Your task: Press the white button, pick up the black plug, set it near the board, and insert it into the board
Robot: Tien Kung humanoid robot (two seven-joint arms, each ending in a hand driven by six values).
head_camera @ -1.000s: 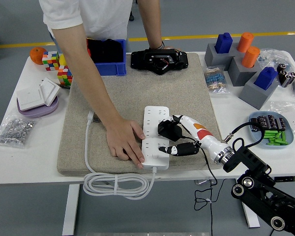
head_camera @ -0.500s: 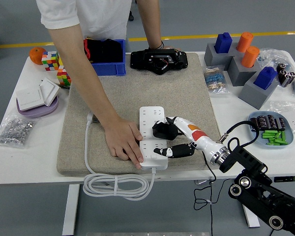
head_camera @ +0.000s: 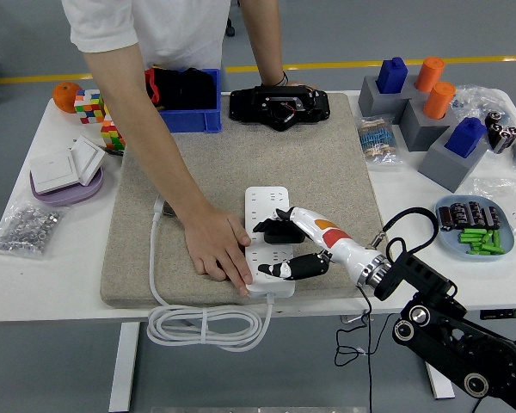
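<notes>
Since the earlier frame, the right hand point(head_camera: 285, 249) has slid left over the board point(head_camera: 268, 241), fingers point(head_camera: 294, 268) pinching the plug point(head_camera: 275, 230) above its sockets. Person's hand point(head_camera: 218, 250) still presses the board's left edge. Board: white glossy plastic slab on coarse grey mat point(head_camera: 232, 172).

We have one view only, from high on the robot's side, looking forward and down over the white rectangular table point(head_camera: 43, 284); its near edge runs along the bottom, a person stands beyond.
</notes>
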